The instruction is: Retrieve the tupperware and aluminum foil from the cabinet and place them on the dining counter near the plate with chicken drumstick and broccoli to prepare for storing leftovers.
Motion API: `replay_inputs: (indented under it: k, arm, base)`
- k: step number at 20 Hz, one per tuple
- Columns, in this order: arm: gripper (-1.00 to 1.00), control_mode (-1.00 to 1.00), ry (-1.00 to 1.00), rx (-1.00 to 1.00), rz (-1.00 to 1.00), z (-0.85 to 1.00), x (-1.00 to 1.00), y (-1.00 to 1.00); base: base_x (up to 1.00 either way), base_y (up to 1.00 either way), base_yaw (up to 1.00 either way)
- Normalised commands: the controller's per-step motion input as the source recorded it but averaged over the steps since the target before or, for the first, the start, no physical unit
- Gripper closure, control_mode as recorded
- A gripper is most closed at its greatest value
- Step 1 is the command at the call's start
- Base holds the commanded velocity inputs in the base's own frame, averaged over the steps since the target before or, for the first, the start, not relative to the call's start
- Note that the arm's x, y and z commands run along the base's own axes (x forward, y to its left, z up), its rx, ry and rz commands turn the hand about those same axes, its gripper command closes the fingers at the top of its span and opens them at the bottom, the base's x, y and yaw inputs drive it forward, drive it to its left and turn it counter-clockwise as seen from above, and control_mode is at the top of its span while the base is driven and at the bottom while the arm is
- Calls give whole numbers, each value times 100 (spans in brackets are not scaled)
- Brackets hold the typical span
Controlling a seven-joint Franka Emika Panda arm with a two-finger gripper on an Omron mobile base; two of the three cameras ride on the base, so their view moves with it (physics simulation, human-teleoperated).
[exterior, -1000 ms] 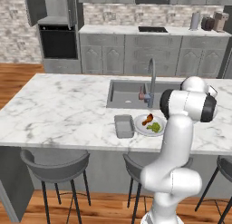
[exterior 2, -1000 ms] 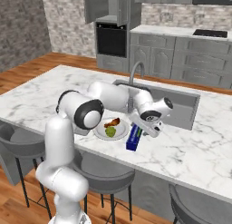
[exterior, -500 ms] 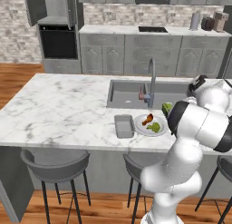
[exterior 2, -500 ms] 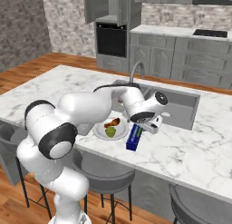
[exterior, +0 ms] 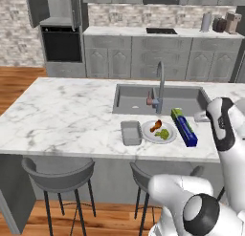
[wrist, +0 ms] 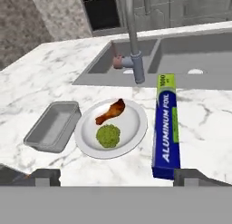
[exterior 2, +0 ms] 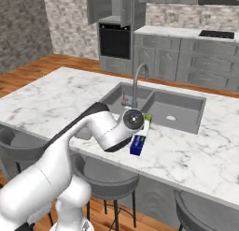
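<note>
On the dining counter (exterior: 72,111) the grey tupperware (exterior: 130,133) lies left of the white plate (exterior: 152,135). The plate bears the chicken drumstick (exterior: 155,125) and the broccoli (exterior: 164,134). The blue aluminum foil (exterior: 184,127) box lies flat right of the plate. The hand view looks down on the tupperware (wrist: 54,125), plate (wrist: 133,121), drumstick (wrist: 111,112), broccoli (wrist: 108,135) and foil (wrist: 165,125). My gripper (wrist: 118,178) hangs above the counter's front edge, open, with nothing between its fingertips (wrist: 43,177). In the right base view my arm hides the plate; the foil (exterior 2: 137,144) peeks out.
An inset grey sink (exterior: 139,97) with a tall faucet (exterior: 160,82) sits just behind the plate. Grey stools (exterior: 60,175) stand under the counter's front edge. Bare marble stretches to the left of the tupperware. My arm's white link (exterior: 222,127) rises right of the foil.
The arm has swung and the hand has pulled back from the foil toward the counter's front edge. The foil, plate and tupperware have stayed where they were.
</note>
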Motion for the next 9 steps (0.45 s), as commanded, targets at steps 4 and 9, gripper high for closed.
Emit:
replay_inputs:
  k: [4,9]
  arm:
    - [-100,-100,-49,-26,0,98,-98,44]
    - [-100,-100,-35,-19,0,100,-68,13]
  base:
    - [0,0,0]
    - [0,0,0]
